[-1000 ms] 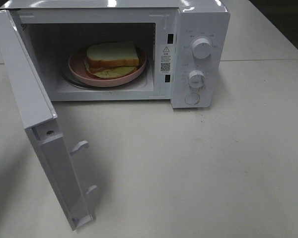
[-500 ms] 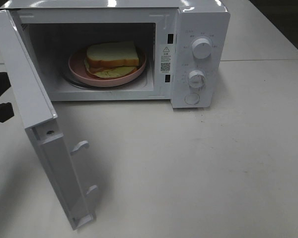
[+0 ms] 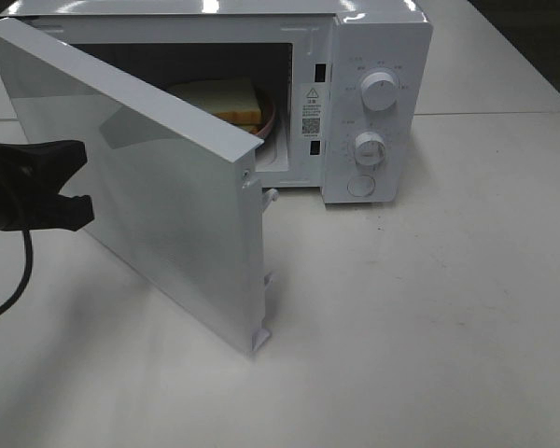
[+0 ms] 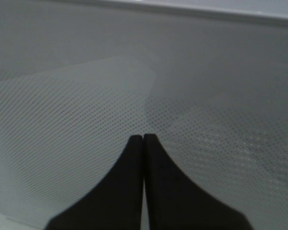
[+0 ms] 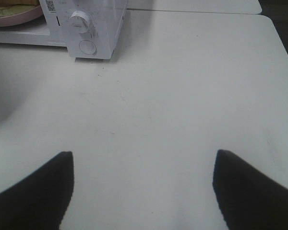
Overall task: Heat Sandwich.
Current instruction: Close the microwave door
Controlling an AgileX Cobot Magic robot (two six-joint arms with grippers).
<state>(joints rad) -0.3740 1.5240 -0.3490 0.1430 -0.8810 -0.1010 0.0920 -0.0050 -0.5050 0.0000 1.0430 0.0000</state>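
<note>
Exterior high view shows the toasted sandwich [image 3: 226,98], pale bread with an orange-brown crust, on a round pink plate [image 3: 270,123] inside the white microwave oven [image 3: 378,37]. It lies beyond the half-open white door [image 3: 159,205] from the left pincer [image 4: 143,140], whose tips are together. The right pincer [image 5: 143,155] hangs spread apart over the white tabletop [image 5: 182,86].

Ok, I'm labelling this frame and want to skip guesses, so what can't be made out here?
- Exterior high: the microwave door hides most of the sandwich and pink plate.
- Exterior high: markings round the dials are too small to read.
- Left wrist: door mesh fills the view past the shut left fingers; whether they touch it is unclear.
- Right wrist: the picture's edge cuts off the plate, leaving a sliver.
</note>
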